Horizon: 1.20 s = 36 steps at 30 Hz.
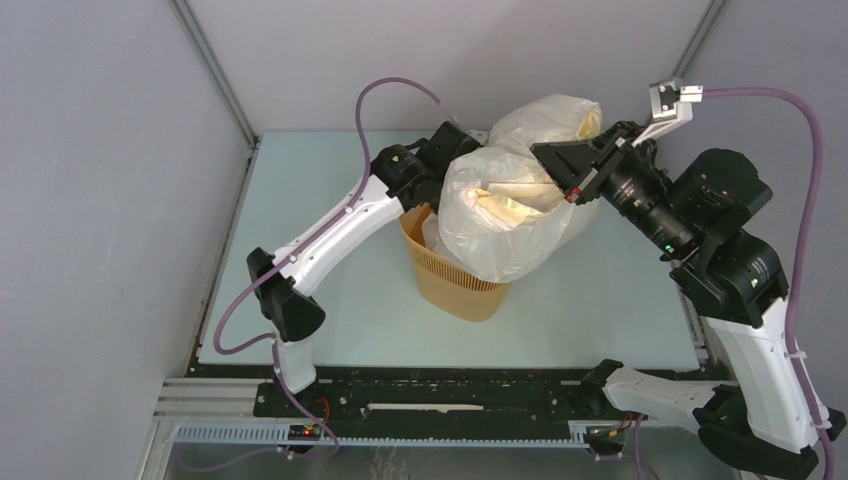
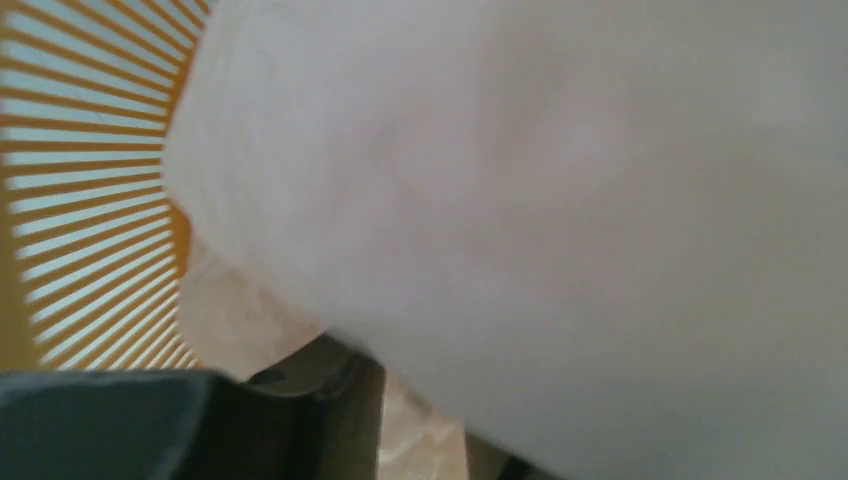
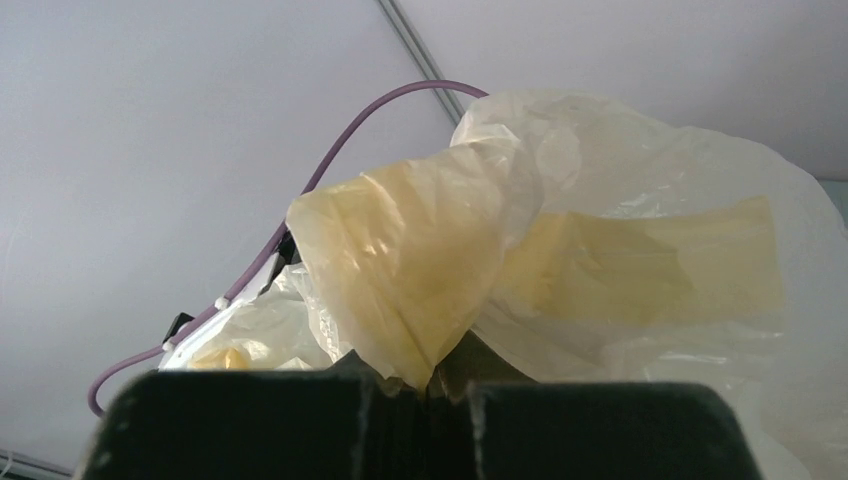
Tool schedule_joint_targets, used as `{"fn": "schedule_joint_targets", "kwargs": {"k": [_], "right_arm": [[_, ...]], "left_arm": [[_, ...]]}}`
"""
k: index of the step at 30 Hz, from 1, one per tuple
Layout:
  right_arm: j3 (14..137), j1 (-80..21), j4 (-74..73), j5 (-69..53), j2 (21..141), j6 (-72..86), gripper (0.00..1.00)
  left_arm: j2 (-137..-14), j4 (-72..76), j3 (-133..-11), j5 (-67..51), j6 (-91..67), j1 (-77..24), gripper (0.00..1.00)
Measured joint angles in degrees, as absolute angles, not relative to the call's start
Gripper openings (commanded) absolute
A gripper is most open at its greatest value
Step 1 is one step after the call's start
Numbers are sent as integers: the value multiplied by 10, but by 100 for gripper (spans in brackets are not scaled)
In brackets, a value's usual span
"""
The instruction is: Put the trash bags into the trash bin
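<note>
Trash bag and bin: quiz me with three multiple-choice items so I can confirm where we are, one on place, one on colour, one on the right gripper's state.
1. Where is the bulk of the trash bag relative to the trash bin?
A. Lying flat beside it
B. Billowed above its mouth
C. Pushed fully down inside it

2. What colour is the bin?
A. Orange-yellow
B. Blue
C. Black

3. How is the right gripper?
A. Open, clear of the bag
B. Shut on nothing
C. Shut on a fold of the bag

Answers: 1 B, the top view shows it ballooning over the rim; 2 A, its slotted wall is orange-yellow; 3 C, the right wrist view shows plastic pinched in its jaws.
</note>
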State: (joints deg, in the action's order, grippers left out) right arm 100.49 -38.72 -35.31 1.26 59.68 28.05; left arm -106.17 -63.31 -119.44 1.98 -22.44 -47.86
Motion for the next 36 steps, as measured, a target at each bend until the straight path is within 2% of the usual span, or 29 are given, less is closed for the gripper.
{"fn": "schedule_joint_targets", "kwargs": {"k": [8,14,22,28,33,36], "right_arm": [[998,-387,-367,63,597,282,0],[1011,-387,-370,65,624,278,0],[1103,-388,-361,-15,751,290,0],[1162,-396,-327,-97,852,359,0],[1161,-398,-300,-176,891,435,0],[1115,-381,-282,-205,881,474,0]], "left_arm": [[-958,-636,-1194,2,-220,-449,66],[-837,-602,-1144,-22,-222,-412,73],[-693,-541,-1000,-62,-254,-327,87],[-635,-510,-940,-65,-277,-311,94],[-599,-483,-898,-67,-297,-309,95],[-582,-472,-873,-72,-312,-308,96]]}}
